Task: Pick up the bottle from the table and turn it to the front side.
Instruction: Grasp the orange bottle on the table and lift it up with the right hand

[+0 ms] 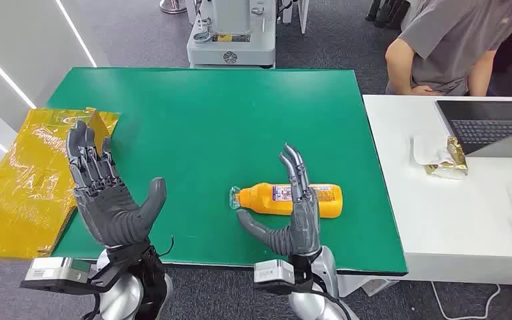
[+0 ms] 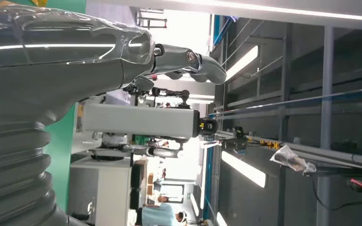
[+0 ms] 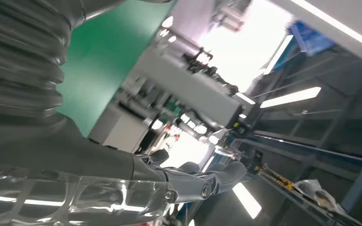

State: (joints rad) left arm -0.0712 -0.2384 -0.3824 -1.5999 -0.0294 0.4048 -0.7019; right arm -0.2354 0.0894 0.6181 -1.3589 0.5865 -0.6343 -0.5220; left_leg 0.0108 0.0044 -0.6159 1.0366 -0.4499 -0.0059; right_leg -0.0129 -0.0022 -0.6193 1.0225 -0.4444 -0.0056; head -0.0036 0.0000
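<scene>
An orange bottle [image 1: 327, 201] lies on its side on the green table [image 1: 207, 120], its clear cap [image 1: 235, 198] pointing left and a label facing up. My right hand [image 1: 295, 220] is raised in front of the bottle's middle, fingers spread and pointing up, holding nothing and hiding part of the bottle. At the table's front left, my left hand [image 1: 103, 190] is also raised with fingers apart, palm toward the bottle, empty. The wrist views show my left hand [image 2: 52, 61] and my right hand [image 3: 122, 183] against the ceiling and room.
Yellow plastic sheeting [image 1: 27, 180] lies at the table's left edge. A white table [image 1: 453, 220] on the right carries a laptop [image 1: 490, 123] and a gold packet [image 1: 448, 160]. A person [image 1: 440, 43] sits behind it. A white machine base [image 1: 232, 40] is past the far edge.
</scene>
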